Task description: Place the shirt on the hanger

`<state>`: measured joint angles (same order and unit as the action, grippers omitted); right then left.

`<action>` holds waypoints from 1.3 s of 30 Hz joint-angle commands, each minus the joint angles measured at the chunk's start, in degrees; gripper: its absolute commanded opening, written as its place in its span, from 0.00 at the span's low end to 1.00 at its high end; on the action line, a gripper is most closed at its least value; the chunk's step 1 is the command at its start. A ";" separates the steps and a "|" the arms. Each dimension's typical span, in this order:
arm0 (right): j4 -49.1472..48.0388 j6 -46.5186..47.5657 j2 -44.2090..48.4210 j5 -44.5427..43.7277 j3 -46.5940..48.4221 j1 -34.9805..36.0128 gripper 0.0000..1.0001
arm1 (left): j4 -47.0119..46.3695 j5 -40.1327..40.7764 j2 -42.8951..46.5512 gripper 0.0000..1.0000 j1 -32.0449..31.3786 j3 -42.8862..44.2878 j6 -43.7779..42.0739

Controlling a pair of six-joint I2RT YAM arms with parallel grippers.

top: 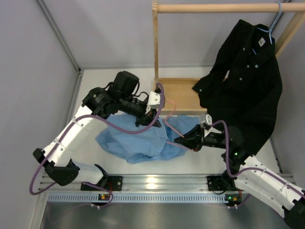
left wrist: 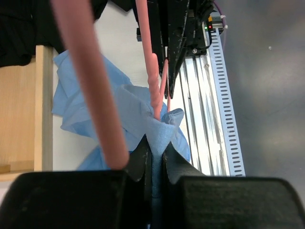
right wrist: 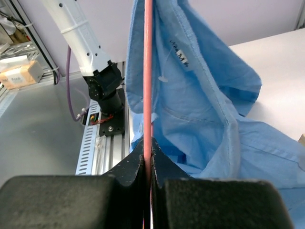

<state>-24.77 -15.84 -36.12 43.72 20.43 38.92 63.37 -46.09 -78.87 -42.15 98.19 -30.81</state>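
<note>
The light blue shirt [top: 140, 139] lies crumpled on the table between the arms, one part lifted. My left gripper [top: 148, 117] is shut on a fold of its cloth [left wrist: 157, 131]. The pink wire hanger [top: 174, 134] runs between the two grippers over the shirt. My right gripper [top: 180, 141] is shut on the hanger's thin wire [right wrist: 148, 95]. In the right wrist view the shirt [right wrist: 205, 109], its collar label showing, hangs right beside the wire. In the left wrist view the hanger [left wrist: 90, 81] crosses close to the lens and reaches my right gripper [left wrist: 171, 52].
A wooden clothes rack [top: 214, 8] stands at the back with a wooden base board [top: 177, 95]. A black collared shirt [top: 248, 81] hangs on it from a pale blue hanger [top: 270, 29]. A metal rail [top: 157, 183] carries the arm bases. Grey walls close in left and behind.
</note>
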 commanded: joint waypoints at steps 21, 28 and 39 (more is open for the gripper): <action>27.46 -2.17 18.97 -37.64 2.08 1.07 0.90 | -19.25 21.91 12.76 0.00 0.23 -10.56 14.10; 20.52 -15.26 12.14 -28.30 -1.08 1.07 0.73 | -26.63 24.99 19.19 0.00 0.23 -15.21 20.51; -2.28 -18.70 -4.12 -20.26 -3.28 1.16 0.52 | -27.78 24.64 21.04 0.00 0.23 -17.68 22.37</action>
<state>-13.96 -32.10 -37.36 20.47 17.87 39.27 40.60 -21.96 -58.30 -42.09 80.77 -10.09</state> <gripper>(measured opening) 0.537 0.100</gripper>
